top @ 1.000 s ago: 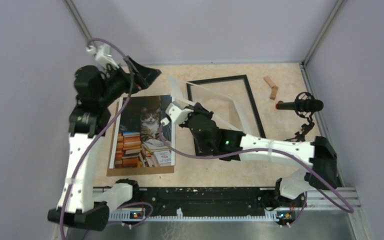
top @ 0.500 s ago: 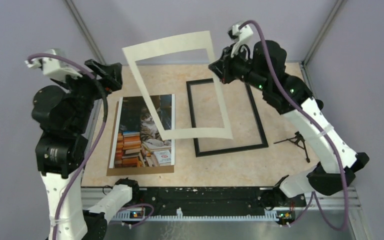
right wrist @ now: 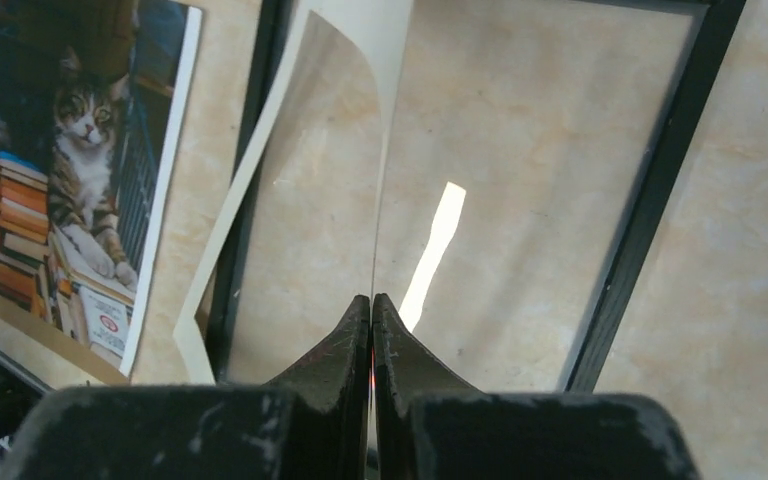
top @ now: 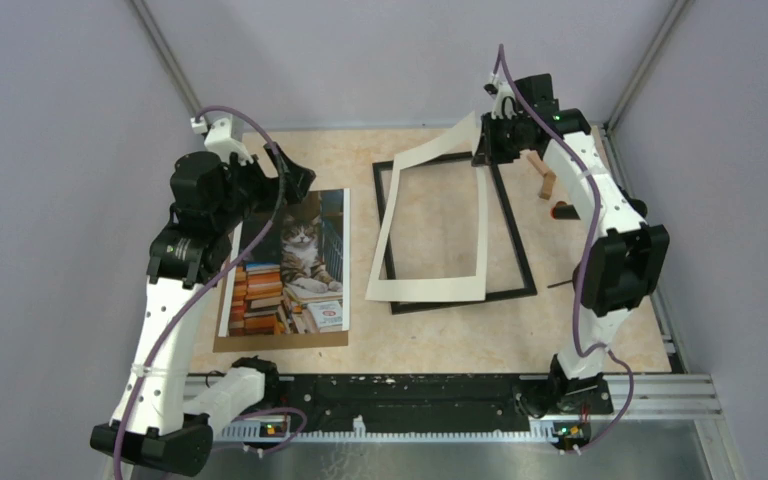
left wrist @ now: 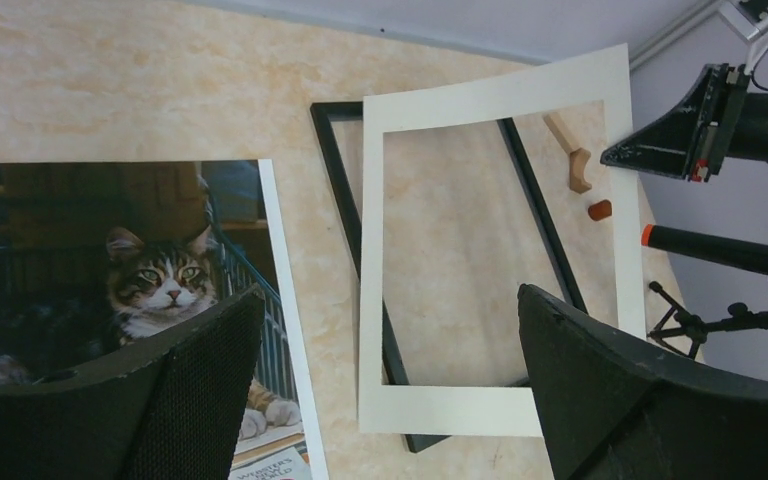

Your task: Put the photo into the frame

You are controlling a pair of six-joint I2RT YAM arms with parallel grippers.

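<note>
The table (top: 420,345) had the black frame (top: 515,225) lying flat right of centre, with the white mat (top: 425,289) draped across it, its far corner pinched in the closed jaws of the right gripper (right wrist: 371,300). The photo (top: 285,265) sat on a brown backing board (top: 280,341) to the left, outside the frame and not touching it. The left gripper (left wrist: 390,293) hovered over the photo's far end, jaws wide, holding nothing

The white mat (top: 427,290), pinched by the right gripper (right wrist: 371,300), drapes over the frame (top: 516,240) beneath it. A wooden block (left wrist: 570,150) and microphone (left wrist: 720,250) crowd its right. The photo (top: 290,260) under the left gripper (top: 295,180) lies uncovered.
</note>
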